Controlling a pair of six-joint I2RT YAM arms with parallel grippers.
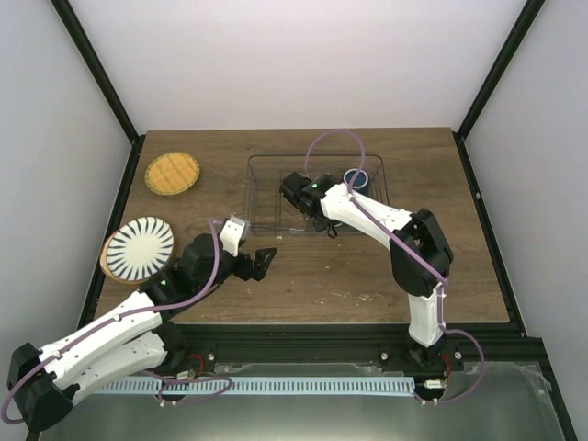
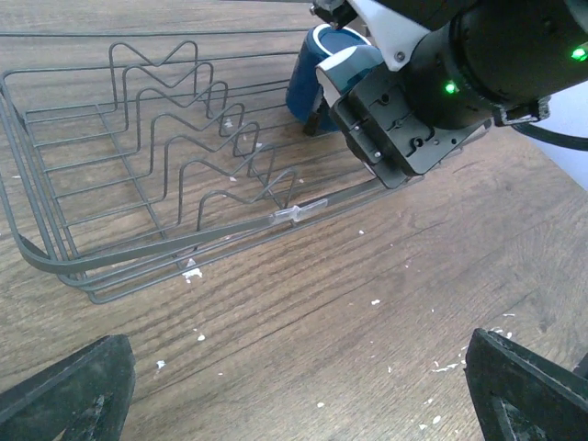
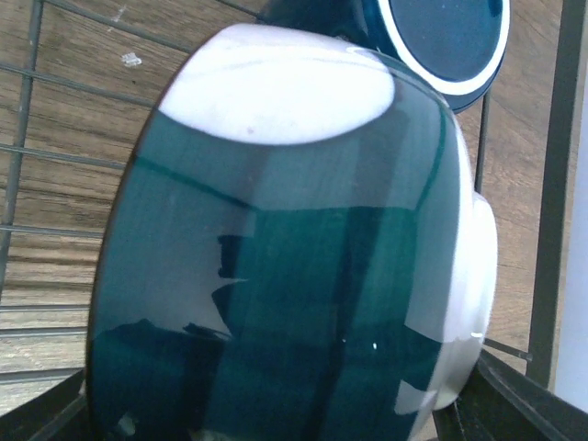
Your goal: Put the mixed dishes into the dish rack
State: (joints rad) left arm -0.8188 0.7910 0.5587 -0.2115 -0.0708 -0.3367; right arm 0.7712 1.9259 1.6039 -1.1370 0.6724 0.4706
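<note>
The wire dish rack (image 1: 266, 188) stands at the table's middle back, and the dark blue cup (image 1: 356, 177) stands in its right end. My right gripper (image 1: 322, 220) reaches down into the rack. In the right wrist view it (image 3: 276, 413) is shut on a small bowl (image 3: 276, 230), cream outside and teal inside, with the cup (image 3: 446, 37) just behind. My left gripper (image 1: 250, 248) hovers open over bare wood in front of the rack (image 2: 138, 230), holding nothing. An orange-yellow plate (image 1: 172, 173) lies at the back left. The striped plate (image 1: 140, 246) rests on a tan plate (image 1: 108, 262).
The rack's zigzag dividers (image 2: 184, 138) stand near its middle. Black frame posts (image 1: 96, 73) rise at the table's back corners. White crumbs (image 2: 377, 301) dot the wood between the arms.
</note>
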